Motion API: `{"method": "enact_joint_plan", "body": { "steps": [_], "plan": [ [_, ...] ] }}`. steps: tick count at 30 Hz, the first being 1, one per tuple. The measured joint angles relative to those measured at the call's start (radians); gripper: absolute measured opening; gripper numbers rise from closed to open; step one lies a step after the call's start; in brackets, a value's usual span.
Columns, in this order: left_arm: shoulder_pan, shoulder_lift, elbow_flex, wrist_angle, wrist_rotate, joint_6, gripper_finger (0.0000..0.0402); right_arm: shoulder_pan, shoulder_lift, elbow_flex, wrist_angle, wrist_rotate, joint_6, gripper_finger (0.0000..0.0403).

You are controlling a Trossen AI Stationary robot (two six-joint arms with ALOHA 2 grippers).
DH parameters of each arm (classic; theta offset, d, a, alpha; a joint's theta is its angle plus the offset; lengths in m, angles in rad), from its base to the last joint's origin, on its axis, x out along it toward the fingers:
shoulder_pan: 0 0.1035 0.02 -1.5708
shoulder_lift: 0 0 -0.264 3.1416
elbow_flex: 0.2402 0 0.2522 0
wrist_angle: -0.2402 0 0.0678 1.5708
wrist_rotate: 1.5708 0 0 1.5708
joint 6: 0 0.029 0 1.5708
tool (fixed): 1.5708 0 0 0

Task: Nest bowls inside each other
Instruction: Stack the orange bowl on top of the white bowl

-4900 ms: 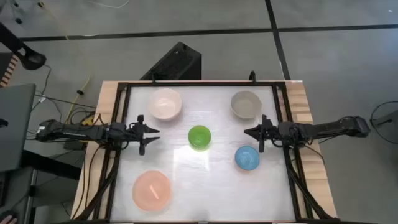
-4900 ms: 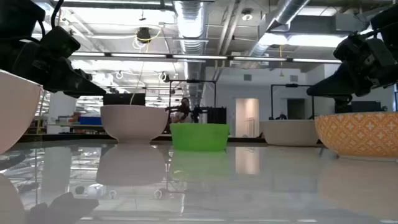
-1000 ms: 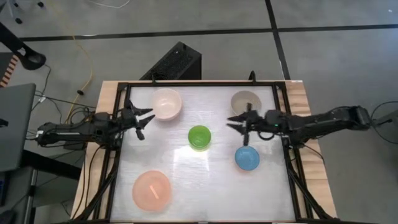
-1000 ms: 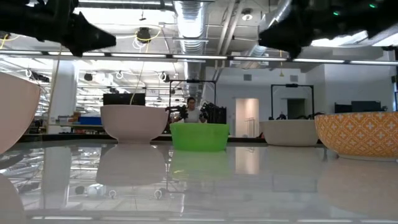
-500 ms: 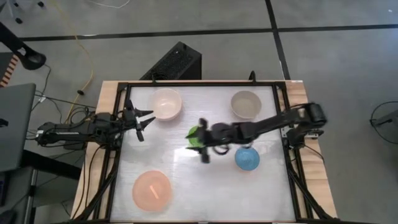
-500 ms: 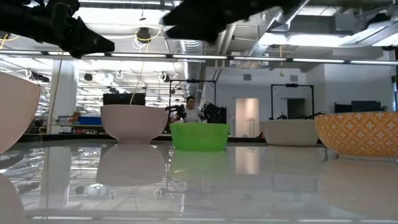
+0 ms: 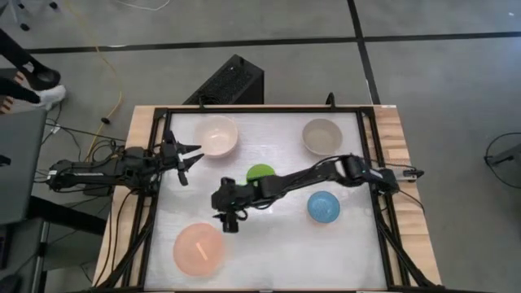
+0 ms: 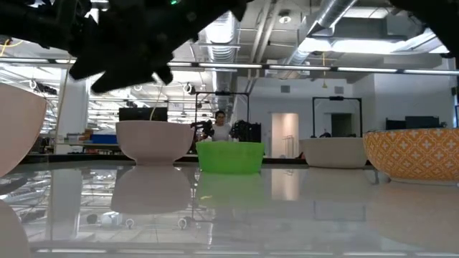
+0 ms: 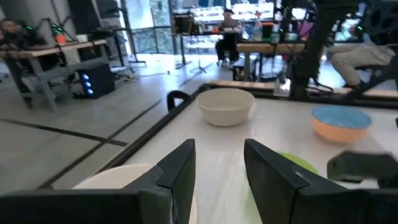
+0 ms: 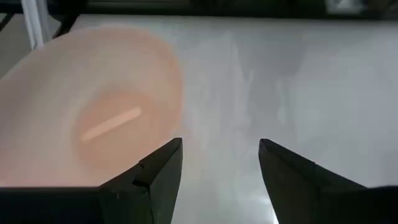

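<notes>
Two dark arms reach over the white table (image 7: 269, 244), and five bowls stand apart on it, none nested. Farthest left, the left arm is raised over the table's left edge, stretched inward, its left gripper (image 7: 189, 156) just beside the cream-white bowl (image 7: 216, 136) at the far left, not touching it; its fingers (image 9: 180, 168) stand parted with nothing between them, pointing toward the grey-beige bowl (image 9: 225, 106) across the table. Near the front left sits the salmon-pink bowl (image 7: 199, 249), the largest. Just above it in the high view, the right gripper (image 7: 224, 213) hangs over bare table beside that bowl's rim, fingers (image 10: 158, 168) spread wide and empty, the pink bowl (image 10: 93, 112) filling only the left part of the wrist view. From there the right arm runs in a long, slightly bent diagonal back to its base at the right edge, crossing over the near side of the bright green bowl (image 7: 261, 172) at the centre. Farther right, the light blue bowl (image 7: 323, 207) sits just in front of the arm, and the grey-beige bowl (image 7: 321, 136) stands at the far right
</notes>
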Motion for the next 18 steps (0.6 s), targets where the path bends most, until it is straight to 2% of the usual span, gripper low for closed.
{"method": "enact_joint_plan", "body": {
  "steps": [8, 12, 18],
  "plan": [
    [0.000, 0.000, 0.000, -0.075, 0.027, -0.039, 0.0128, 0.029, 0.169, 0.187, 0.004, -0.040, 0.173, 0.0233],
    [0.000, 0.000, 0.000, -0.073, 0.027, -0.038, 0.0128, 0.034, 0.229, 0.230, 0.000, -0.040, 0.199, 0.0233],
    [0.000, 0.000, 0.000, -0.072, 0.027, -0.039, 0.0128, 0.037, 0.232, 0.225, -0.008, -0.035, 0.210, 0.0220]
  ]
}}
